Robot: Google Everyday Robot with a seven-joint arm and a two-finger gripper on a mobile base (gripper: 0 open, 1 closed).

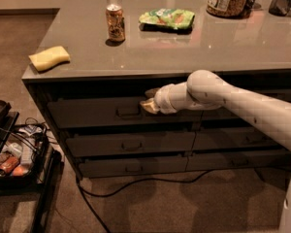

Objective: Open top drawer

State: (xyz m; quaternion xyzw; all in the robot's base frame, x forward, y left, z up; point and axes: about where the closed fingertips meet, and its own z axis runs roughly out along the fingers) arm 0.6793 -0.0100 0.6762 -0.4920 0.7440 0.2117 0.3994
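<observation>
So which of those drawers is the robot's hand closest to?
The top drawer on the left, the tallest-fronted one; the gripper sits just right of its handle, above both shallower drawers.

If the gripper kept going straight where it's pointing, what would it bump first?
Probably the handle of the top drawer. The gripper sits just to the picture's right of it, pointing left along the drawer front. Depth is unclear, so it might touch the front first.

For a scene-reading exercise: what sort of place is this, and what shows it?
Probably a kitchen or break room: a counter holding a drink can and snack bag, drawers below. The gripper is at the top drawer, beside its handle.
</observation>
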